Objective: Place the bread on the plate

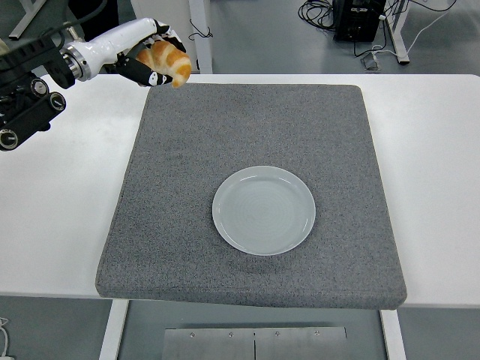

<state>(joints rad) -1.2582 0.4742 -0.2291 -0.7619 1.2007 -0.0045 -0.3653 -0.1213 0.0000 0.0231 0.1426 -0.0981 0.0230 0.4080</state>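
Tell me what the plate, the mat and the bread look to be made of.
Plate: likely glazed ceramic, pale grey-green, faint concentric rings and a soft sheen.
Mat: seems felt or foam, dark grey, speckled matte.
Bread, held in the left hand: croissant-shaped with a golden-brown banded crust; real or replica is unclear.

We are seeing a golden-brown crescent bread roll [166, 61], paler along its ridges, showing against the black fingers of our white-shelled left hand [147, 57]. Below and to the right of that hand, a speckled dark grey felt mat [255, 135] is covering the plain white table [67, 202], and a pale grey-blue round plate [263, 210] with faint concentric rings is sitting on the mat.
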